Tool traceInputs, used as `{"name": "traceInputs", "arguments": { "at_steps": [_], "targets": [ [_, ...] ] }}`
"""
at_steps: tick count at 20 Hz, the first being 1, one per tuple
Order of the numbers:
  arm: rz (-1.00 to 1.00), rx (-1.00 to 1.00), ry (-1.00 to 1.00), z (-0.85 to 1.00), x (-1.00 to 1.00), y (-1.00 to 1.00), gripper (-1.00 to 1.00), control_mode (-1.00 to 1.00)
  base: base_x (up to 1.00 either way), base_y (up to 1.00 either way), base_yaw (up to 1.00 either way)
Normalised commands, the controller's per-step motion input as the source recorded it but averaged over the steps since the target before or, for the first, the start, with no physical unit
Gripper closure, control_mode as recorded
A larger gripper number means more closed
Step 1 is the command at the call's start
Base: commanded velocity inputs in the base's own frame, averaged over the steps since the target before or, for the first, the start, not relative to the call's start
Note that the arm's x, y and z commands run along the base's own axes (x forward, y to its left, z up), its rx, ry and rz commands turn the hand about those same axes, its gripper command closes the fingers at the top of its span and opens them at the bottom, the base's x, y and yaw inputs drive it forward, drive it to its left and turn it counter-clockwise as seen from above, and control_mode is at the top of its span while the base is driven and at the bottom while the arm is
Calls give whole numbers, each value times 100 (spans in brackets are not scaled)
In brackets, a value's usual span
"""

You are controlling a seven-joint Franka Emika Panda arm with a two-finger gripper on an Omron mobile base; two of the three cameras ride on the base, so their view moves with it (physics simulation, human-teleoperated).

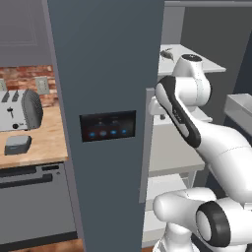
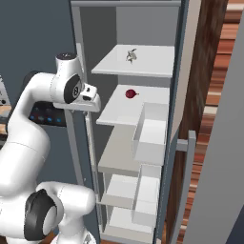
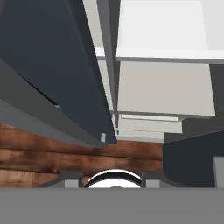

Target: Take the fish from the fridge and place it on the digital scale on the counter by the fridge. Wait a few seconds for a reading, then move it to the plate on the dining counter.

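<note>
The fish [image 2: 131,55] was seen on the fridge's [image 1: 106,74] top shelf [image 2: 152,64] near its back edge, above and beyond the claw, whose jaw state could not be told.

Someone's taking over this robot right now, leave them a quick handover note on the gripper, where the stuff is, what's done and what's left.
Gripper: at the open fridge, facing down the shelves toward the floor; its fingers cannot be made out, so open or shut is unclear, and nothing visibly held.
Fish: on the fridge's top shelf, untouched. A small red thing lies on the shelf below.
Scale: on the counter left of the fridge, in front of the toaster, nothing on it.
Done: fridge door open.
Left: grab the fish, weigh it, wait, then take it to the plate.
</note>
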Motion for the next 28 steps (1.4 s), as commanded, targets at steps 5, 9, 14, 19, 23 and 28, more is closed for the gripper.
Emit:
{"name": "traceInputs", "arguments": {
  "at_steps": [5, 9, 14, 19, 23, 28],
  "targets": [
    [-2, 0, 0, 0, -13, -16, -100, -100, 0, 0, 0],
    [-2, 0, -5, 2, -22, -49, -100, -100, 0, 0, 0],
    [0, 0, -12, 21, -4, -53, -100, -100, 0, 0, 0],
    [0, 0, -17, 34, 0, -35, -100, -100, 0, 0, 0],
    [-1, 0, -19, 43, 4, -16, -100, -100, 0, 0, 0],
    [-2, 0, -22, 48, 14, -3, -100, -100, 0, 0, 0]
  ]
}}
